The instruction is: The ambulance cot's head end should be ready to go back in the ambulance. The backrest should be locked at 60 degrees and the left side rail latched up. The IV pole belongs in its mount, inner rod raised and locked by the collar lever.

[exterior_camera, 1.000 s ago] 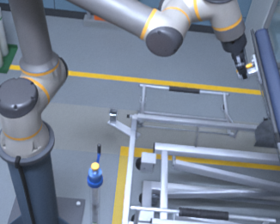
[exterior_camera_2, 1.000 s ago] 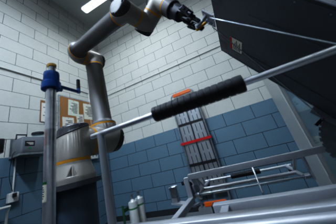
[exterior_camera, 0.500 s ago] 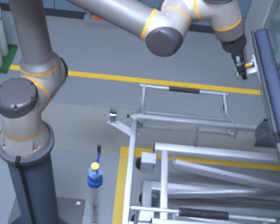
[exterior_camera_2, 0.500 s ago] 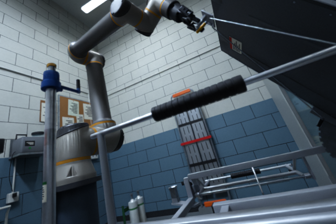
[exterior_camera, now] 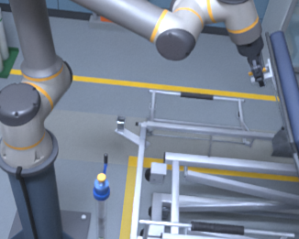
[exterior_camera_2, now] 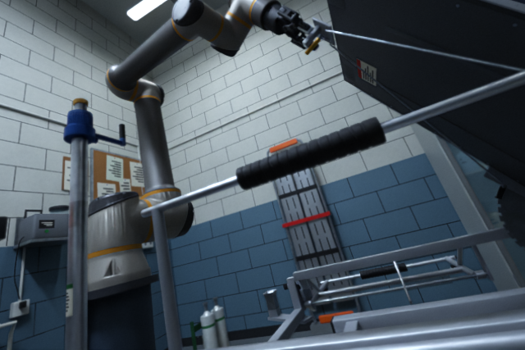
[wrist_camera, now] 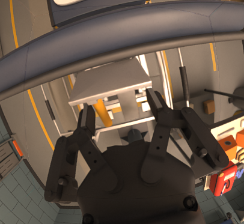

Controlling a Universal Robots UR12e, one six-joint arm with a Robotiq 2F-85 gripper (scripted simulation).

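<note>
My gripper (exterior_camera: 258,73) (exterior_camera_2: 308,37) (wrist_camera: 121,109) is high at the top edge of the raised backrest (exterior_camera: 288,89) (exterior_camera_2: 424,41), at a grey bracket (wrist_camera: 111,83) with a yellow release handle (wrist_camera: 102,110) (exterior_camera_2: 312,46) under it. The backrest's dark padded rim (wrist_camera: 120,46) arches across the wrist camera just beyond my fingers. The near side rail (exterior_camera_2: 311,153) with its black grip stands up, and the far rail (exterior_camera: 196,96) is folded down beside the frame. The IV pole (exterior_camera: 101,199) (exterior_camera_2: 78,210) stands upright near the arm's base, with a blue collar and lever (exterior_camera_2: 99,136). My gripper is open and holds nothing.
Two green-banded gas cylinders (exterior_camera_2: 210,327) stand by the wall, and a folded stretcher board (exterior_camera_2: 303,215) leans against the blue tiles. The cot's grey frame (exterior_camera: 210,181) fills the lower right. The arm's pedestal (exterior_camera: 33,199) stands left, yellow floor lines run across.
</note>
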